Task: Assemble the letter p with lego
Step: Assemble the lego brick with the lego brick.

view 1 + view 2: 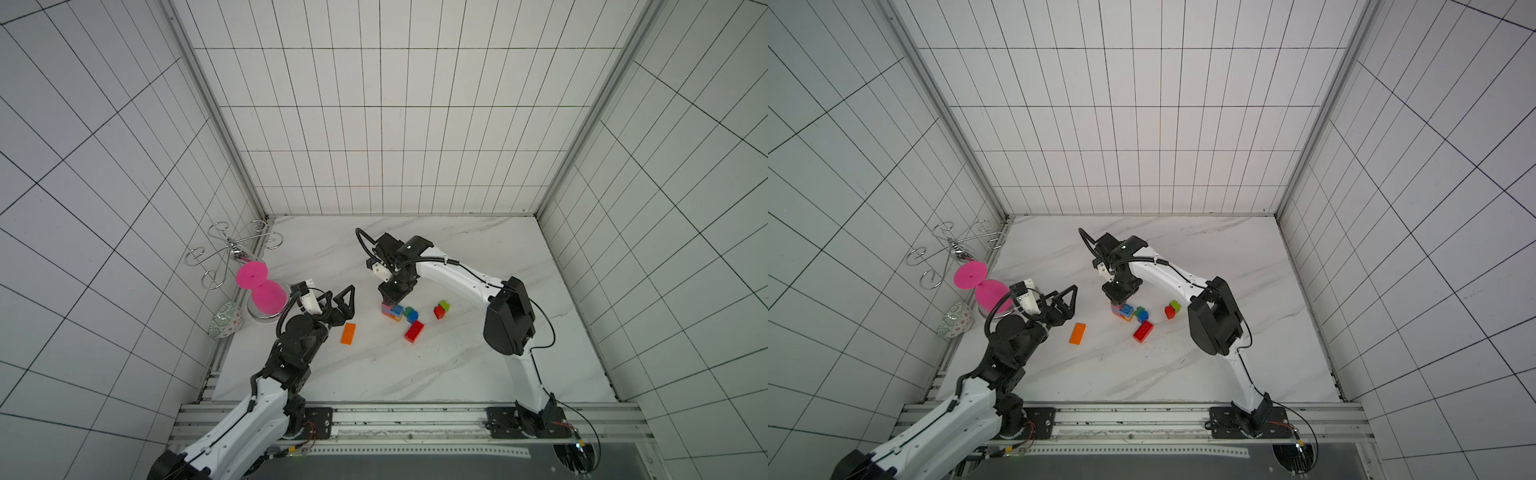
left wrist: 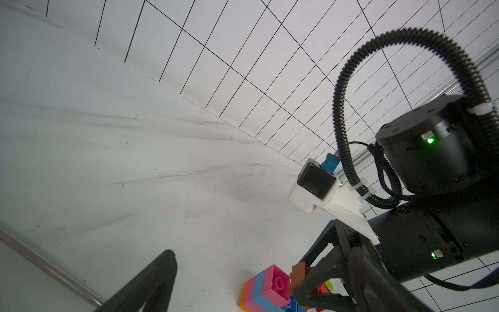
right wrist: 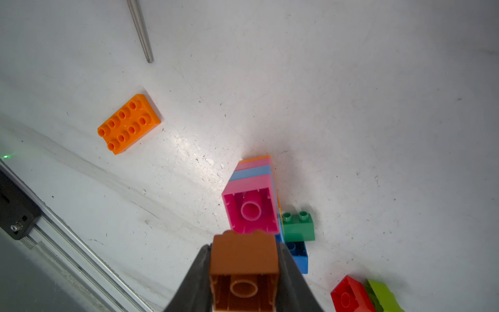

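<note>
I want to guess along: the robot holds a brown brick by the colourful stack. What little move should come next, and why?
Probably nudge the right gripper across so the brown brick sits over the open pink end of the stack. The brick is gripped just beside that hollow end, not lined up with it yet.

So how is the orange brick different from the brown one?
The orange brick lies flat on the table, studs up; the brown brick is gripped in the right tool, its hollow underside facing the wrist camera. Orange is long with eight studs; brown is short and squarish. Both are lego bricks.
</note>
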You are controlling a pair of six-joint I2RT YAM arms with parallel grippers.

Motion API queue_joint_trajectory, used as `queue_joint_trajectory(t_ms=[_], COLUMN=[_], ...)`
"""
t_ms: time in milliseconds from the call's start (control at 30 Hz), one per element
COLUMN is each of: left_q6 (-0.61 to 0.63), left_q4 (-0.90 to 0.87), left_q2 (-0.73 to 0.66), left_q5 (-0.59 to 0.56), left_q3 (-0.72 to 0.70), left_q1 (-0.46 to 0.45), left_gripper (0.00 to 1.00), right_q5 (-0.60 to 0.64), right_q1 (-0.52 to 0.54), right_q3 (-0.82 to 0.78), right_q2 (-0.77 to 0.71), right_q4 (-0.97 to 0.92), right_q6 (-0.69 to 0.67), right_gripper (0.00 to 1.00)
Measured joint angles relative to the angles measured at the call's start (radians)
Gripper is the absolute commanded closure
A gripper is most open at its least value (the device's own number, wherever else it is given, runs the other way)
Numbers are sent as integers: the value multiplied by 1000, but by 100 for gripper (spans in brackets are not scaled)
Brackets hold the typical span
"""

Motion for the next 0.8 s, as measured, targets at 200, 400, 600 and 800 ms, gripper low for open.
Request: queue_joint_trajectory(t_ms=[200,400,600,800], left_q6=[0,0,0,0], left_q4=[-3,-3,-3,-3], left_q2=[3,3,5,5], left_q5=[-1,-1,-1,-1], left_q3=[0,0,0,0], left_q1=[0,0,0,0], left_gripper=[2,2,2,2], right_q5=[3,1,3,10], right_q1=[5,5,5,5], right_q3=[139,192,196,198], right_q2=[87,142,146,148], right_q4=[-84,-134,-156,-161], right_q6=[-40,-64,-80,-93], right_gripper=[90,90,90,90])
